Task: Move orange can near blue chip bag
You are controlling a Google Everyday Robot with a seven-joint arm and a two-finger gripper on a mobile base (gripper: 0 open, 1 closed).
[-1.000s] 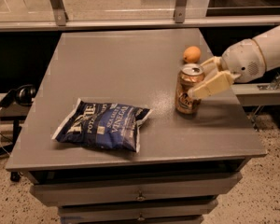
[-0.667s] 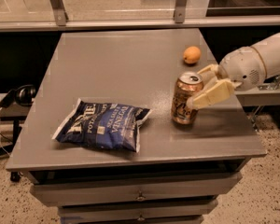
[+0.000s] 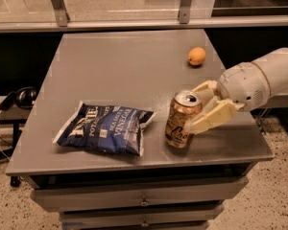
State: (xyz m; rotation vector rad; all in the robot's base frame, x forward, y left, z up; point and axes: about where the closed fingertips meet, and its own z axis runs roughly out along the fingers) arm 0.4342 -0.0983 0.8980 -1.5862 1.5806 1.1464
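Gripper [image 3: 194, 108] at right of centre, fingers clamped on both sides of can [image 3: 181, 121], can standing on grey table [image 3: 115, 56] near front edge, just right of chip bag [image 3: 104, 128], not touching, fruit [image 3: 197, 56] upper right, well apart.

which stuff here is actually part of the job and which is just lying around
Part of the job:
- orange can, upright, with the gripper closed around it
- blue chip bag, lying flat, close to the can but not touching

Just lying about:
- orange fruit, farther back on the table
- headphones, off the table
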